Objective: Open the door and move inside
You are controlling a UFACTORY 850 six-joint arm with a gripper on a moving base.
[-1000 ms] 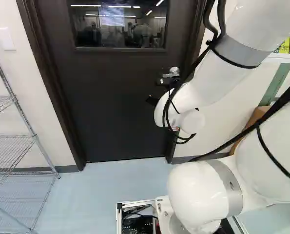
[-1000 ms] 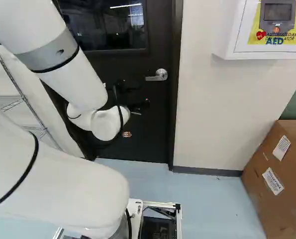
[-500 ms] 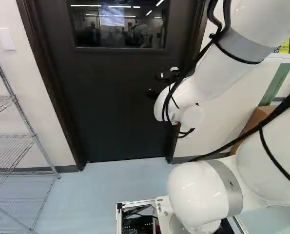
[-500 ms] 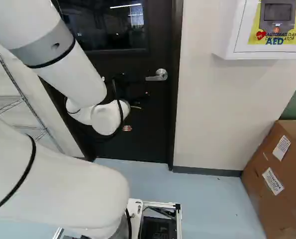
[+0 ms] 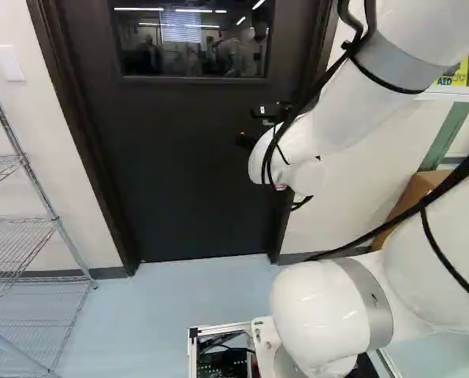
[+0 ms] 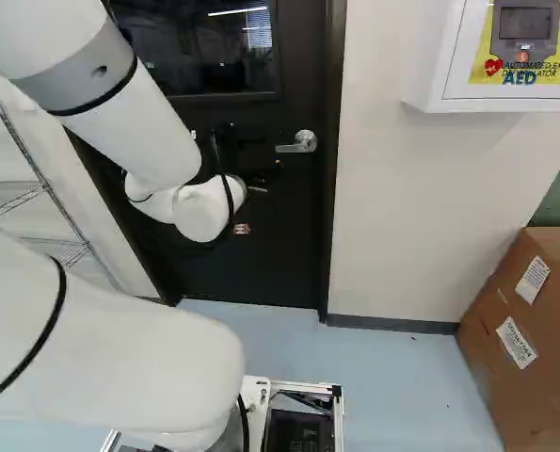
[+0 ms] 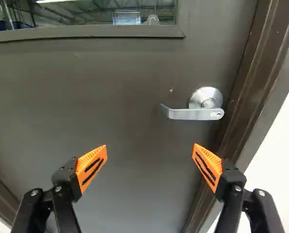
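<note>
gripper (image 5: 254, 126) near door (image 5: 171, 165), box (image 6: 501, 348) apart

A wire shelving rack (image 5: 57, 220) stands at the left of the left base view. In the right base view, a defibrillator cabinet (image 6: 455, 75) hangs above a labelled cardboard box (image 6: 487, 363).

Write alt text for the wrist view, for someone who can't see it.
A silver lever handle on a closed dark door, beside the door frame. The end effector stands open before it, its two orange-padded fingers spread wide and clear of the handle. A window is set in the door.
</note>
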